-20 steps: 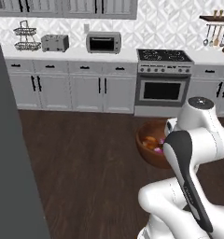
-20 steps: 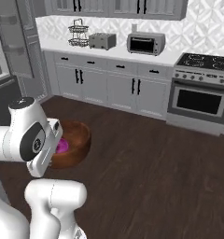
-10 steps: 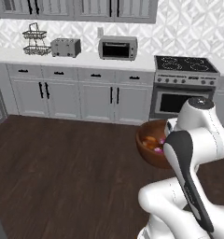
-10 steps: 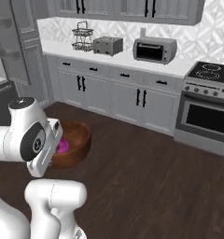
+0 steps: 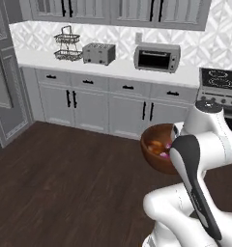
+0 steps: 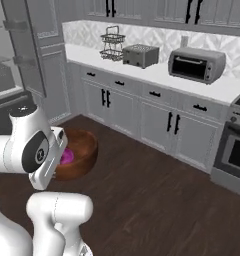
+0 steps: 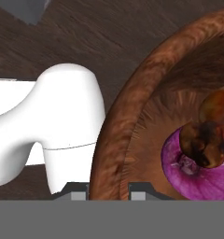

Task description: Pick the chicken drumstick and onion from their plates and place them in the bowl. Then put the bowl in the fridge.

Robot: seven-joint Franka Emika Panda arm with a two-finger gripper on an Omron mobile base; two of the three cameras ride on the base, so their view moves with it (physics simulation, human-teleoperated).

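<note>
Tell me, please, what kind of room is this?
A home kitchen, it seems: a toaster and a toaster oven stand on the counter above grey cabinets, with a stove beside them.

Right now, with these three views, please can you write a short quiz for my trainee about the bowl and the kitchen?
1. True or false: the onion and the chicken drumstick already lie inside the bowl.
2. Which appliance stands on the counter between the wire basket and the toaster oven? A) kettle B) toaster C) blender
3. Fill in: in the hand view, the pincer has one fingertip on each side of the bowl's ____.

Key: 1 true; 2 B, the toaster; 3 rim.
</note>
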